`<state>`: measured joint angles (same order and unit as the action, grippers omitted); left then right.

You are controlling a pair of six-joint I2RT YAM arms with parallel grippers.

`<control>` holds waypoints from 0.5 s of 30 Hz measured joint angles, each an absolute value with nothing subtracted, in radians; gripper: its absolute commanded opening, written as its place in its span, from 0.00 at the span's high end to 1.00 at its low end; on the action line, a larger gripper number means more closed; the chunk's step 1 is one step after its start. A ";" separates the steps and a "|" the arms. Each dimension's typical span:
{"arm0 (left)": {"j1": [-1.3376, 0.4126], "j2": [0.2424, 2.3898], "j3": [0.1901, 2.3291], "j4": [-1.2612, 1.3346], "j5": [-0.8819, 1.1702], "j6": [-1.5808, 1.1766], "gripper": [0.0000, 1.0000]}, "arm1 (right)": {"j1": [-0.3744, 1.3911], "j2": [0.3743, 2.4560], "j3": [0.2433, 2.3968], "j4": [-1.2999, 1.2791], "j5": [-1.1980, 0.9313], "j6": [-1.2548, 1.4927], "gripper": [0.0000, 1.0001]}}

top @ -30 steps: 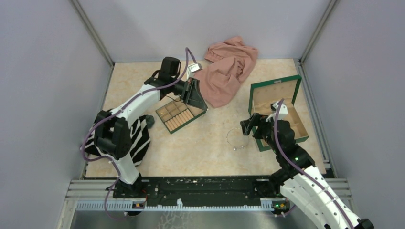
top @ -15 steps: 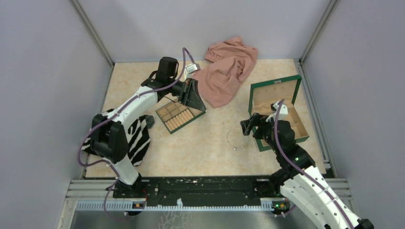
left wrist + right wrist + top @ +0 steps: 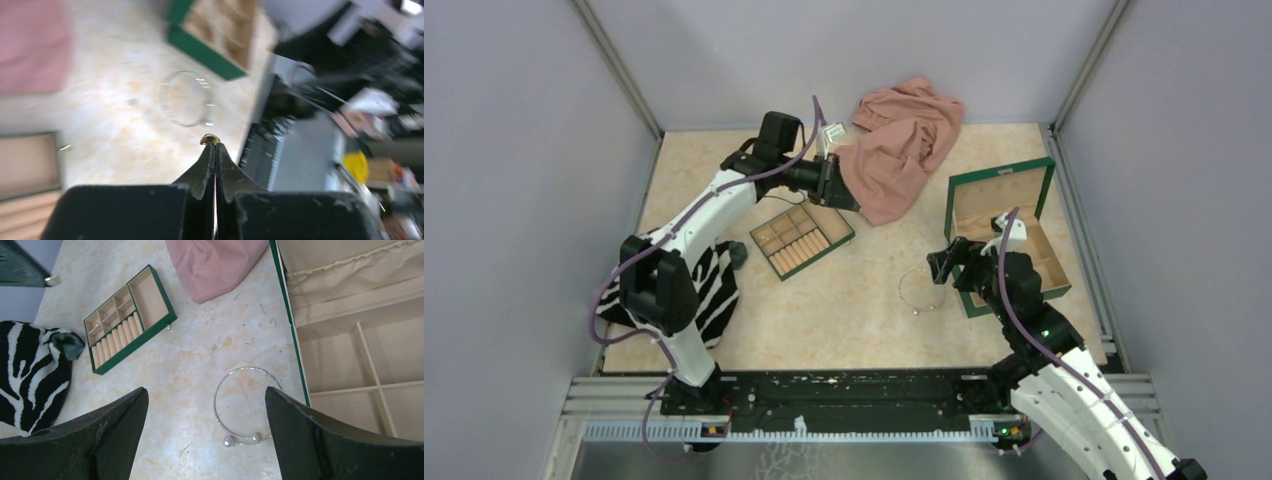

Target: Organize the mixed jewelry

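Note:
The thin silvery loop necklace (image 3: 921,290) with two bead ends lies on the table beside the green box. In the right wrist view it (image 3: 246,405) lies below and between my open right gripper's (image 3: 205,389) fingers, which do not touch it. My right gripper (image 3: 944,264) is empty. My left gripper (image 3: 852,203) is raised by the pink cloth's edge, behind the slotted tray. It (image 3: 215,143) is shut on a tiny gold-coloured piece (image 3: 210,139) at its tips. The loop (image 3: 186,97) shows blurred in the left wrist view.
The green-edged slotted tray (image 3: 801,238) lies left of centre, with a tiny bead (image 3: 168,327) by its corner. The open green wooden compartment box (image 3: 1009,235) stands at the right. A pink cloth (image 3: 899,150) lies at the back, a zebra-striped cloth (image 3: 709,285) at the left.
My left gripper has come down a little and moved slightly back. The right arm and the necklace have not moved.

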<state>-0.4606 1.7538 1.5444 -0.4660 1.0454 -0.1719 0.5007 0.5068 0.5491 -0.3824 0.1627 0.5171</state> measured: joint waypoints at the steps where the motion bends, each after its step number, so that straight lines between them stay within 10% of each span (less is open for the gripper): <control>1: -0.460 1.765 1.570 -0.497 0.939 -0.176 1.00 | 0.501 0.507 0.549 -0.382 0.162 0.517 0.14; 15: -0.434 1.855 1.514 -0.628 0.065 -0.276 1.00 | 0.501 0.514 0.550 -0.383 0.156 0.517 0.14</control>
<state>-0.4343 1.8553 1.5135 -0.6285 0.0647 -0.2764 0.5007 0.5137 0.5495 -0.3828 0.1562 0.5167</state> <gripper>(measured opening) 0.005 0.861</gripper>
